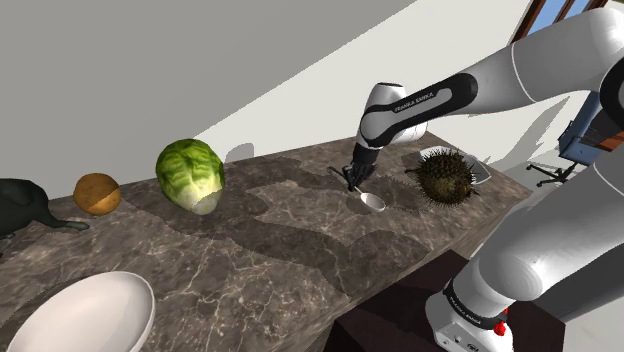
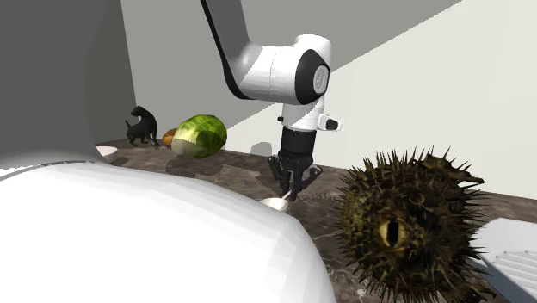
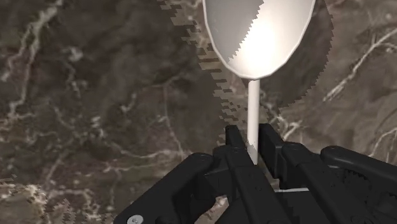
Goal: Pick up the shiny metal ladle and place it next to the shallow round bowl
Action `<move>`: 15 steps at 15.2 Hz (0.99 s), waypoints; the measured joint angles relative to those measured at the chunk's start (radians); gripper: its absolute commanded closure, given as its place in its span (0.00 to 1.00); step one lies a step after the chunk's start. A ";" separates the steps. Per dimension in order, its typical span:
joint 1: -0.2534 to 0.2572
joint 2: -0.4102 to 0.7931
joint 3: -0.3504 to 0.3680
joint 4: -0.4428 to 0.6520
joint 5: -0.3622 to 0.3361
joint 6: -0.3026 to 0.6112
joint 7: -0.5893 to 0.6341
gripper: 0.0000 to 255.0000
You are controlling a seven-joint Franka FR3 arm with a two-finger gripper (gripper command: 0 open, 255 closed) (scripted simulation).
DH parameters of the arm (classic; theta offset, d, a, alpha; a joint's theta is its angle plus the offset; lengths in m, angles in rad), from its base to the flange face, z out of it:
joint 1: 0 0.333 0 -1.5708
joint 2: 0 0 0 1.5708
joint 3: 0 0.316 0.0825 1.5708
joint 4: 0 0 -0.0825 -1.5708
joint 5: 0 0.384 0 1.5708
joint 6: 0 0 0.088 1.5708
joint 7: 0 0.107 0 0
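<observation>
Counted from the shoulder view's left, there is one of each: a dark animal figure (image 1: 20, 205) at the far edge, a white shallow bowl (image 1: 90, 315) at the near corner, a brown ball (image 1: 97, 193) behind it, a green lettuce head (image 1: 190, 173), a pale ladle (image 1: 372, 202) and, furthest right, a spiky brown pufferfish (image 1: 443, 175). All of them are on a desk (image 1: 290, 240) of dark stone with pale marbled veins. Behind it stands a grey wall (image 1: 150, 70) that turns white toward the right, and part of a window (image 1: 560, 12) shows in the upper right corner. The single hand (image 1: 352, 183) points down at the desk between the lettuce head and the pufferfish. In the wrist view its two black fingers (image 3: 234, 137) stand narrow, clasping the ladle's thin handle between them, with the ladle's rounded scoop just beyond the fingertips over the stone. Whether the scoop touches the desk I cannot tell. The ladle lies near the pufferfish and well apart from the shallow bowl, on the far side of the lettuce head from it.
</observation>
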State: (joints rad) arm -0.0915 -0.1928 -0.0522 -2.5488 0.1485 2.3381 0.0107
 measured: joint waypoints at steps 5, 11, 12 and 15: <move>0.000 0.000 0.000 0.000 0.000 0.000 0.000 1.00; -0.001 -0.027 0.002 0.017 -0.007 -0.043 0.011 1.00; -0.003 -0.035 0.001 0.025 -0.010 -0.059 0.011 1.00; -0.004 -0.066 0.002 0.040 -0.017 -0.105 0.021 1.00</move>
State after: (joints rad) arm -0.0960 -0.2593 -0.0499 -2.5086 0.1319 2.2331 0.0313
